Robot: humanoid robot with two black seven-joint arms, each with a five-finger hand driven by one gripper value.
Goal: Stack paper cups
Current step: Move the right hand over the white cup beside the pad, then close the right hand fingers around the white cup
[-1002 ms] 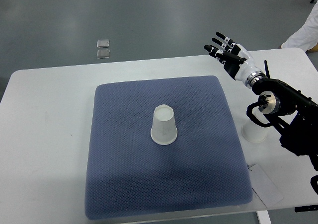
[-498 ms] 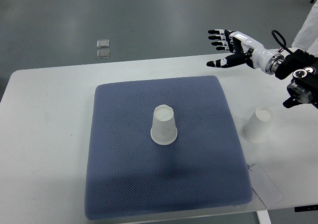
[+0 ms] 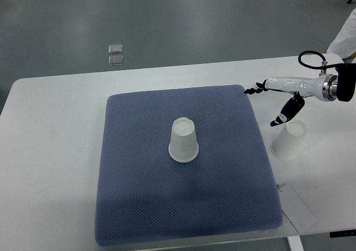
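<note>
Lowered since the earlier frame, the right hand [image 3: 276, 102] now hovers, fingers spread and empty, just above an inverted paper cup [image 3: 288, 141] on the white table [image 3: 50, 151]. Another inverted cup [image 3: 183, 139] stands mid-mat [image 3: 139, 206].

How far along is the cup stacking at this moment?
Nothing is stacked yet. One paper cup stands upside down on the blue mat; the second cup stands upside down on the white table, apart from it. The right hand hovers open just above the second cup, holding nothing. Grasping, carrying and stacking all remain.
</note>
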